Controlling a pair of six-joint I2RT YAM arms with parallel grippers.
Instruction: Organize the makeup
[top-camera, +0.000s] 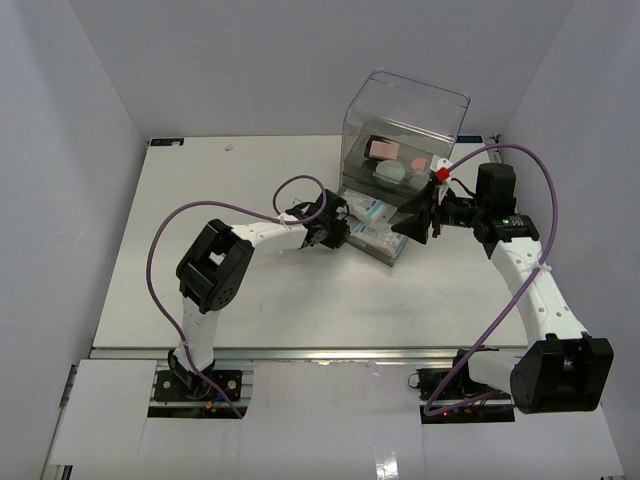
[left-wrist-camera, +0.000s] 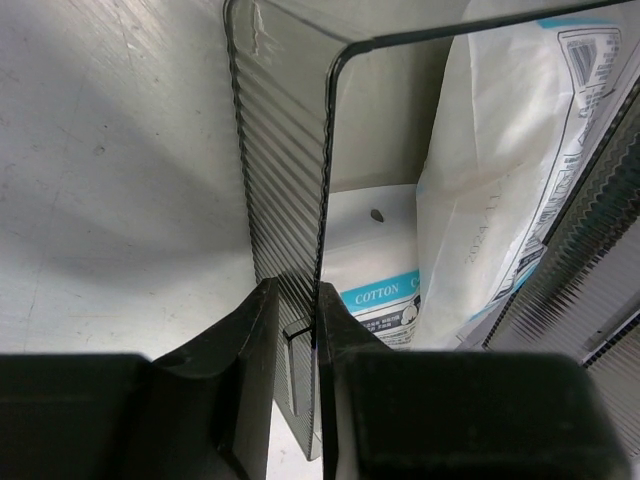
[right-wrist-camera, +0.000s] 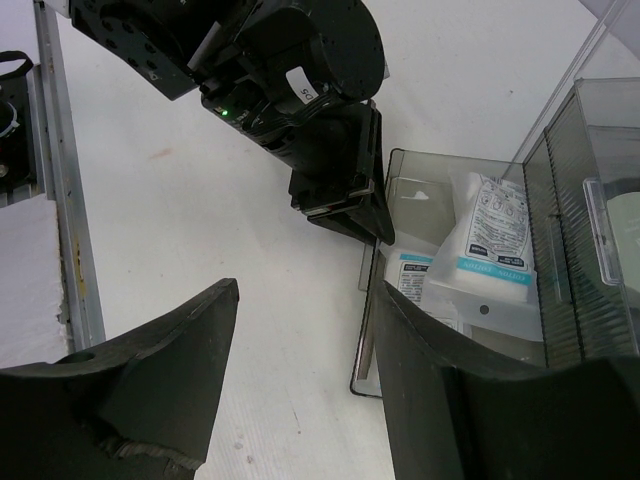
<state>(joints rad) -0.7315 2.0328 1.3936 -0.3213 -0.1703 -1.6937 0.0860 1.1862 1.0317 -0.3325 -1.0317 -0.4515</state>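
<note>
Lettering on packet (left-wrist-camera: 378, 262) in drawer (left-wrist-camera: 282, 170) reads "COTTON".

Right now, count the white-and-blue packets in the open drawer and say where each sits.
2. The COTTON packet lies just behind the drawer front; the larger packet leans over it, farther back. Others may be hidden beneath.

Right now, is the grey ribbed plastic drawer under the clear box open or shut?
Open: the drawer sticks out of the clear box, white-and-blue packets exposed, left gripper pinching its front wall.
</note>
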